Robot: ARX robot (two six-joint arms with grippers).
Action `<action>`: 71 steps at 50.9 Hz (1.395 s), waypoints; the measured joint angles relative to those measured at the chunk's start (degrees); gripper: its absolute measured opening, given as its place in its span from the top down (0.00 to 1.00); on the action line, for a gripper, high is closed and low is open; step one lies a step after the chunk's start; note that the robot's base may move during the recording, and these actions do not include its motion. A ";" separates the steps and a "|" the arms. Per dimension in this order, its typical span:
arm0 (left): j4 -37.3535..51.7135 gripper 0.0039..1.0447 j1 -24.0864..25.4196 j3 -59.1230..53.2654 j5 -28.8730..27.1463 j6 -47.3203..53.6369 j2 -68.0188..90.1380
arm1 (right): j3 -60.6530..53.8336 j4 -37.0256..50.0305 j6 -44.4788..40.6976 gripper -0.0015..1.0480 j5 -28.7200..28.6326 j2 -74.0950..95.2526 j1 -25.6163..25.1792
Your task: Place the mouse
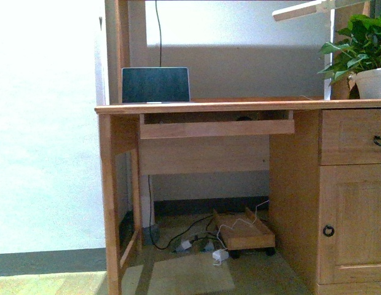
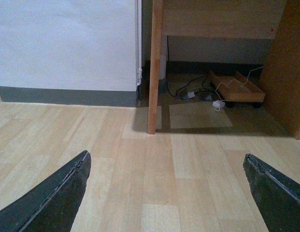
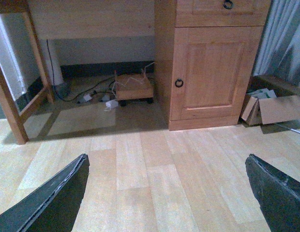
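A wooden desk (image 1: 209, 106) stands ahead with a pull-out tray (image 1: 216, 128) under its top. A small dark bump (image 1: 243, 118) peeks over the tray's front board, too small to tell whether it is the mouse. A dark laptop screen (image 1: 155, 85) stands upright on the desk at the left. My left gripper (image 2: 166, 155) hangs open over bare wood floor, short of the desk's left leg (image 2: 154, 67). My right gripper (image 3: 167, 157) is open too, empty, over the floor in front of the cabinet door (image 3: 215, 67). Neither arm shows in the front view.
A potted plant (image 1: 362, 55) sits on the desk's right end, above a drawer (image 1: 353, 136) and the cabinet door (image 1: 353, 224). Under the desk lie a low wheeled wooden tray (image 1: 243, 230) and cables with plugs (image 1: 196, 243). An open cardboard box (image 3: 271, 107) stands right of the cabinet.
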 joint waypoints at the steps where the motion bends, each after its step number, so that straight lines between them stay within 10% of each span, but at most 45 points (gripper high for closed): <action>1: 0.00 0.07 0.00 0.00 0.00 0.00 0.00 | 0.00 0.02 0.00 0.07 0.00 0.00 0.00; 71: 0.00 0.07 0.00 0.00 0.00 0.00 0.00 | 0.00 0.00 0.00 0.07 0.00 0.00 0.00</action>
